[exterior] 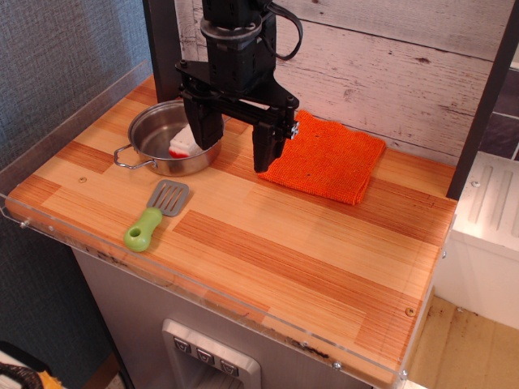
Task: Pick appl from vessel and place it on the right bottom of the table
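Note:
The appl (182, 144), a small white block with a red edge, lies inside the vessel (154, 138), a shallow shiny steel pot with wire loop handles at the back left of the table (308, 259). My gripper (235, 146) hangs open just right of the vessel's rim. Its left finger (204, 128) covers part of the appl and stands over the pot's right side. Its right finger (265, 147) stands over the wood beside the cloth. The jaws hold nothing.
A green-handled grey spatula (156, 212) lies in front of the vessel. An orange knitted cloth (328, 158) lies at the back middle. A clear acrylic rim (243, 312) runs along the table's edges. A white plank wall stands behind.

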Controlling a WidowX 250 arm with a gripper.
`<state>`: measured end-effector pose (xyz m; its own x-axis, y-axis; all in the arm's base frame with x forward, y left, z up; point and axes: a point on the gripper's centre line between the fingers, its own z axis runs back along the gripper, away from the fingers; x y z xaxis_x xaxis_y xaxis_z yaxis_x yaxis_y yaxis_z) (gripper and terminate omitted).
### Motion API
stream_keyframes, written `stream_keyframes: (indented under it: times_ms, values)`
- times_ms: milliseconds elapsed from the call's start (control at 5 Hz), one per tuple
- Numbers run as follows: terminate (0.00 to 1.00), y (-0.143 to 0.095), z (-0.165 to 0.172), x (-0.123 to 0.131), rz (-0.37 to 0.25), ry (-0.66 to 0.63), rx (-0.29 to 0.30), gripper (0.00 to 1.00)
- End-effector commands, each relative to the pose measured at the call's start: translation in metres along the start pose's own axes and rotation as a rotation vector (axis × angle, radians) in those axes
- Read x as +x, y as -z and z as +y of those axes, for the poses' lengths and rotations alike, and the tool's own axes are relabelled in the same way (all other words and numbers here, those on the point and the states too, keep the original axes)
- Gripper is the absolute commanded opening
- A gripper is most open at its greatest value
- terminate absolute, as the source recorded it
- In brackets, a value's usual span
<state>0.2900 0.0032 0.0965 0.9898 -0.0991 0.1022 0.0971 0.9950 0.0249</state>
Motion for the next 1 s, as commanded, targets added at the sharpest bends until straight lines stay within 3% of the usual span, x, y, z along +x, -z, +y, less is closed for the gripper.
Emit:
stream_keyframes:
  times_ms: [0,200,400,600,800]
  values:
    - [0.0,0.0,0.0,0.0,0.0,0.0,0.0,1.0]
    - [0.0,0.001,0.028,0.021,-0.028,-0.088,-0.007,1.0]
    - [0.0,0.0,0.065,0.036,-0.036,-0.165,0.047,1.0]
    - [0.0,0.009,0.097,0.046,-0.014,-0.219,0.091,1.0]
    - [0.0,0.03,0.108,0.049,0.037,-0.243,0.107,1.0]
